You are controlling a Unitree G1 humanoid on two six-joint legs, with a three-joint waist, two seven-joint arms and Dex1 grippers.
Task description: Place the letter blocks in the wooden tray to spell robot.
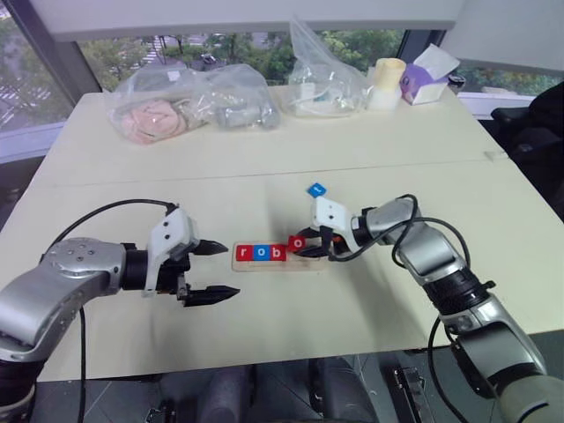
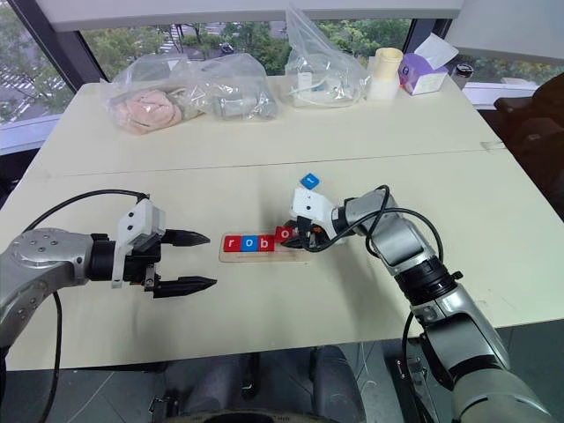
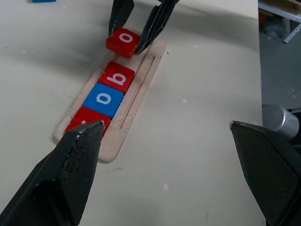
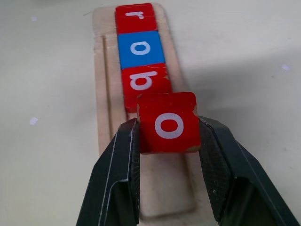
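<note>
Right wrist view: the right hand (image 4: 169, 141) is clamped on a red "o" block (image 4: 168, 123), one finger on each side edge, holding it just above the wooden tray (image 4: 106, 94) beside the seated red "b" block (image 4: 143, 84). Beyond it sit the blue "o" block (image 4: 140, 48) and red "r" block (image 4: 135, 17). The left hand (image 1: 211, 271) hovers near the tray's "r" end, fingers wide apart. Farther back a blue block (image 1: 316, 189) lies on the table (image 1: 264, 159).

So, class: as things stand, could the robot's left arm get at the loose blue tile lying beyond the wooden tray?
Probably not easily. The blue tile lies past the tray, and the right claw, shut on the red o tile, sits in between. The open left claw would have to go round it.
</note>
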